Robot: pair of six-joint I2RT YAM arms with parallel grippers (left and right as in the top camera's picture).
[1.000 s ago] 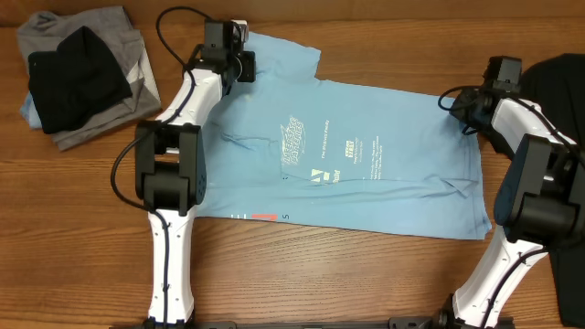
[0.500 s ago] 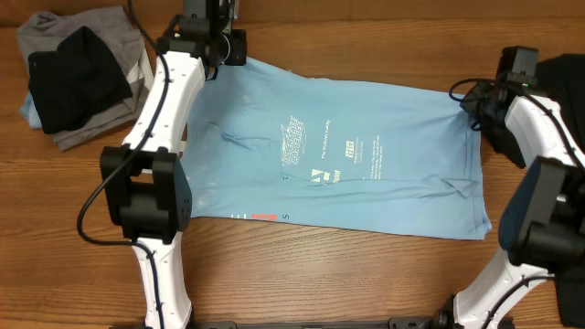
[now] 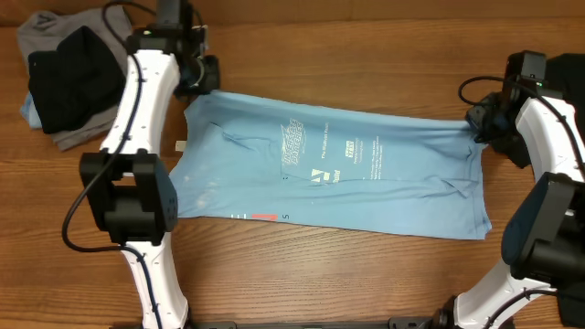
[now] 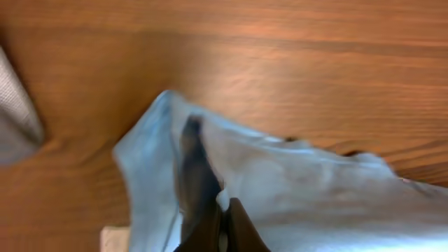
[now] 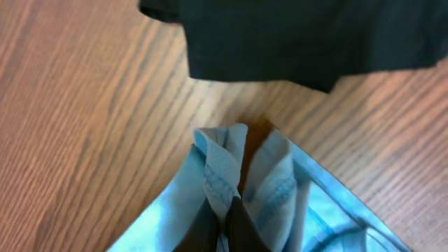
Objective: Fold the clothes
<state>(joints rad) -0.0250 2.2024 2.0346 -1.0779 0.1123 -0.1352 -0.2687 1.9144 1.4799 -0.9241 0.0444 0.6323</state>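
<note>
A light blue T-shirt lies spread across the middle of the wooden table, a wide, roughly rectangular sheet with its long side running from 9 to 3 o'clock. Small white print sits near its centre, and a short pink-red mark shows close to the edge at 6 o'clock. The cloth is mostly flat, with shallow creases toward 9 o'clock and a few wrinkles near 3 o'clock. The left gripper is closed tight on the shirt's corner at 10 o'clock; its wrist view shows the pale blue fabric bunched and pulled up into the pinched fingers. The right gripper is likewise clamped on the corner at 2 o'clock, where hemmed folds gather into its fingertips. The far edge runs nearly straight between the two grips. Folded grey and black shirts sit at 10 o'clock, apart from the blue one. A plain black shirt lies at 3 o'clock.
</note>
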